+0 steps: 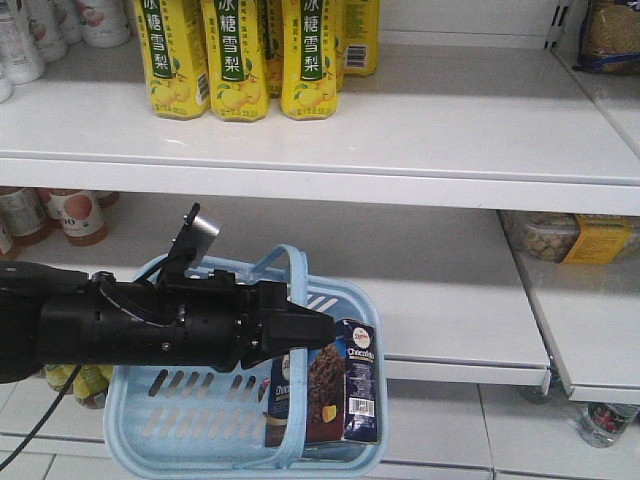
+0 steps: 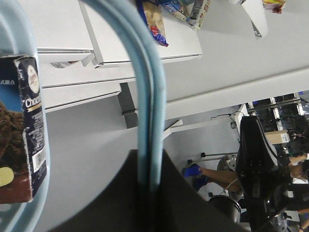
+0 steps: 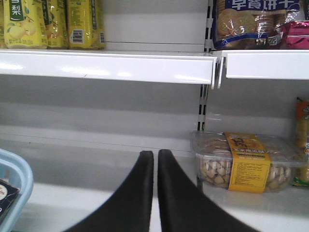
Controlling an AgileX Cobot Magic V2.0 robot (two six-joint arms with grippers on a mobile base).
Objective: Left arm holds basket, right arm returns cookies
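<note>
Well, left hand clamped on the basket handle, right hand pressed together and empty, I judge the cookies light, stiff but crushable, best pinched gently near the top.

Shop aisle, supermarket-style: tiered white metal shelving with slotted uprights. Yellow drink cartons faced in a row on the top shelf, bottles on the tier below it. Further along the shelving, a clear snack tub with a yellow label and biscuit packs. Light blue shopping basket in front of the shelving.
</note>
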